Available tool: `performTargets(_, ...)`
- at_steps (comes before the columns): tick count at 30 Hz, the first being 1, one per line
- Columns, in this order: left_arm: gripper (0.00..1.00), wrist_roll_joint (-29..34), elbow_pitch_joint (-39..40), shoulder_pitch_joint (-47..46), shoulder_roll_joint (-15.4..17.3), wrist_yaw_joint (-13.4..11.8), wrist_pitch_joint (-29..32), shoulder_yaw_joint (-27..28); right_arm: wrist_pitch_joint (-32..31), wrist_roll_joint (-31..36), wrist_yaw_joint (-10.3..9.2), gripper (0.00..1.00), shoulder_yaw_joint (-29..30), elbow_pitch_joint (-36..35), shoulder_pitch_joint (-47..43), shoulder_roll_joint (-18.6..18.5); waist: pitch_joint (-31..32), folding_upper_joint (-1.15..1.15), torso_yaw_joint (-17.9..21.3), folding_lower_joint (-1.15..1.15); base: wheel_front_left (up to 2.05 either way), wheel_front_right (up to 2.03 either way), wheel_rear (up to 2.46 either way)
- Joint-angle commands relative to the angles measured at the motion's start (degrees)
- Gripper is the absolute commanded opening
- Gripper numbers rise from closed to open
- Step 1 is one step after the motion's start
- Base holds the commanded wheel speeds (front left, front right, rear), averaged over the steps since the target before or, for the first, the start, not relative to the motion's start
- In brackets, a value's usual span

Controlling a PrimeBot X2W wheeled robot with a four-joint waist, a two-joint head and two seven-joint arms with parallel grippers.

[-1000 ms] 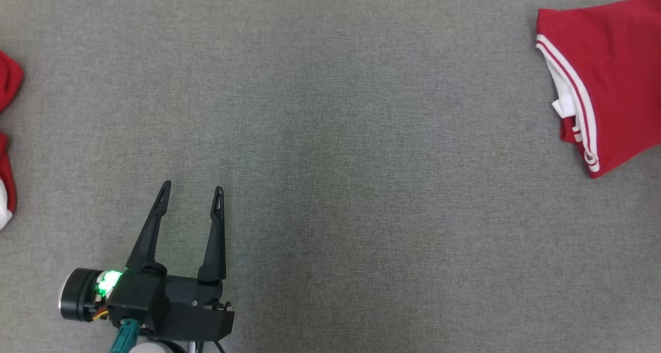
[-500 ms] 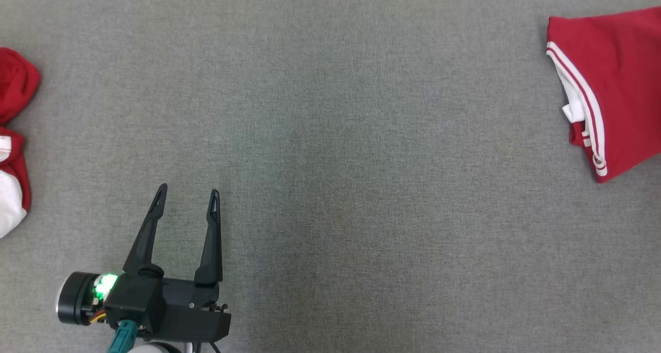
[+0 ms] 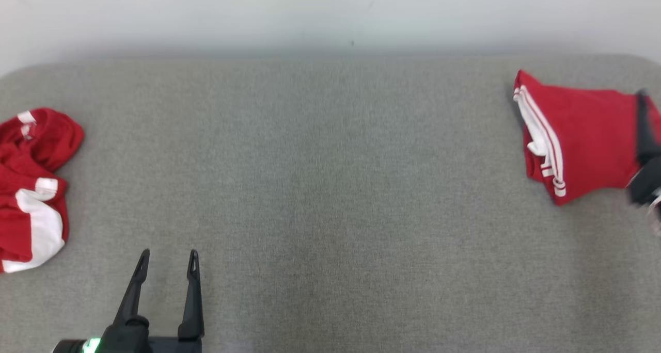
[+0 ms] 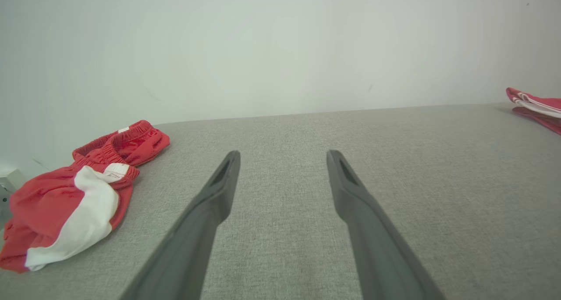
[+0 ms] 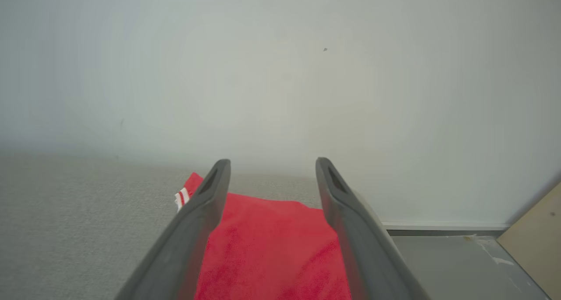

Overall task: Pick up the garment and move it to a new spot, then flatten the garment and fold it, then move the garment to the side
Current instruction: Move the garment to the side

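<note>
The garment (image 3: 583, 136) is red with white stripes and lies folded at the far right of the grey fabric surface; its edge also shows in the left wrist view (image 4: 534, 105). My right gripper (image 5: 272, 163) is open well above the table, by the garment's right end, holding nothing. One of its dark fingers (image 3: 643, 131) shows blurred over the garment's right side. My left gripper (image 3: 169, 254) is open at the lower left, far from the garment, and the left gripper (image 4: 283, 156) has nothing between its fingers.
A crumpled red and white garment (image 3: 31, 188) lies at the left edge of the grey surface (image 3: 330, 188). A pale wall (image 3: 330, 12) runs behind the far edge. Right of the folded garment the surface ends, with floor (image 5: 451, 265) and a wooden board (image 5: 539, 238) beyond.
The whole head picture has shifted: the camera moved, bringing the far edge and wall into view. A finger of the right gripper now shows at the right edge. The left gripper stays open.
</note>
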State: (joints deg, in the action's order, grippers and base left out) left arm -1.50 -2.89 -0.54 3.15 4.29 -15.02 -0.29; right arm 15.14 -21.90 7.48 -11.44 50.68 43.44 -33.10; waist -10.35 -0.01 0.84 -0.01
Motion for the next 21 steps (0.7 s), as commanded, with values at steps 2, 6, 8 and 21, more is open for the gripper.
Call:
performTargets(2,1.00,-0.05,-0.08,1.25,-0.02,0.01,-0.06,0.35,0.10,3.25,0.04,1.00,4.03,-4.78,-4.89,2.71,3.62,0.01,0.11,0.01,0.00,0.00,0.00)
performTargets(6,1.00,0.24,-0.27,2.06,-0.04,0.24,-0.06,0.67,0.09,9.31,0.04,1.00,10.25,-16.18,-15.33,10.38,5.23,0.01,-0.37,0.01,0.00,0.00,0.00)
performTargets(8,1.00,0.42,-0.38,2.22,-0.07,0.38,-0.06,0.72,0.09,11.93,0.04,1.00,11.93,-20.78,-19.47,13.02,5.89,0.01,-0.66,0.01,0.00,0.00,0.00)
performTargets(21,1.00,0.86,-2.98,2.97,-0.09,-0.15,-0.06,0.12,0.11,14.02,0.04,1.00,10.86,-40.20,-39.60,26.02,8.60,0.01,-2.79,0.01,0.00,0.00,0.00)
